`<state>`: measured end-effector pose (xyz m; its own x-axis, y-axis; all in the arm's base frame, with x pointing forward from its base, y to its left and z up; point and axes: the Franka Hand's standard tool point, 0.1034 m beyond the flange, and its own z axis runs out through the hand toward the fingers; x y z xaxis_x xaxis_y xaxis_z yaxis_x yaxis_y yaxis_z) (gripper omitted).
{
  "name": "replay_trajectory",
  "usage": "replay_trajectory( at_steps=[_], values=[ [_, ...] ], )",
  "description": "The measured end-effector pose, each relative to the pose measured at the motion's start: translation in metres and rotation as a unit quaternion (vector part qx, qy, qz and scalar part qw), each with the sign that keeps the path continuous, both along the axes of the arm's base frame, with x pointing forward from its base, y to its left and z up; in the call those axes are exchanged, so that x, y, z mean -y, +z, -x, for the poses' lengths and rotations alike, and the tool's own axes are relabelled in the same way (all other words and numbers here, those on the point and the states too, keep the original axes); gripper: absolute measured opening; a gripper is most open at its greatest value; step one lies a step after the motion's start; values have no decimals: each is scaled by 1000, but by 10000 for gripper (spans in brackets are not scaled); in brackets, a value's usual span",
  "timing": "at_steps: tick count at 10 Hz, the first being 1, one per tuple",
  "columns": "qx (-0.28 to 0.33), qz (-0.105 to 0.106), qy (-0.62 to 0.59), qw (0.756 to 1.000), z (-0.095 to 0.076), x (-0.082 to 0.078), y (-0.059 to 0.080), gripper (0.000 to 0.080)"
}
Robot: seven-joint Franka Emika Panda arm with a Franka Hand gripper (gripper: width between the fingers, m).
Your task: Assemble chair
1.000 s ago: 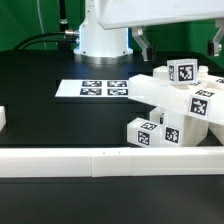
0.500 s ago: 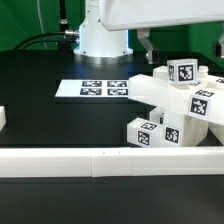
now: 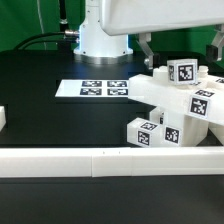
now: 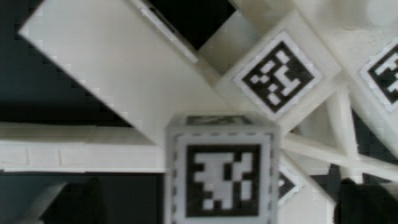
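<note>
The chair parts (image 3: 172, 105) are chunky white tagged pieces piled at the exterior view's right: a sloping slab, square blocks (image 3: 146, 132) and a short post (image 3: 183, 72) on top. My gripper (image 3: 182, 48) hangs just above that post, open, one finger on each side and clear of it. In the wrist view the post's tagged end (image 4: 222, 178) fills the space between the dark fingers (image 4: 64, 204), with an X-braced frame (image 4: 267, 80) underneath. Nothing is held.
The marker board (image 3: 104, 88) lies flat on the black table left of the pile. A long low white border wall (image 3: 100, 160) runs along the front edge. A small white piece (image 3: 3, 118) shows at the far left. The robot base (image 3: 100, 35) stands behind.
The gripper has shifted slightly toward the exterior view's right and come down a little toward the top post. Its jaws stay wide apart. The parts have not moved.
</note>
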<state>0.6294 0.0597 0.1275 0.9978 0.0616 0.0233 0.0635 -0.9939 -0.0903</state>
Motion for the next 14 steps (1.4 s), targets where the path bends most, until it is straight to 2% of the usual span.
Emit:
replay_trajectory(
  at_steps=[4,5,6,7,8,12,14],
  values=[
    [6,3,-3,1000,0,0,-7,648],
    [6,3,-2,1000,0,1,-7,545],
    [8,3,-2,1000,-1,3,-7,409],
    [8,3,-3,1000,-1,3,-7,409],
    [8,3,-4,1000,-1,4,-7,284],
    [5,1,-42,999,-1,4,-7,284],
    [-6,-5,-158,987,0,6,-7,284]
  ],
)
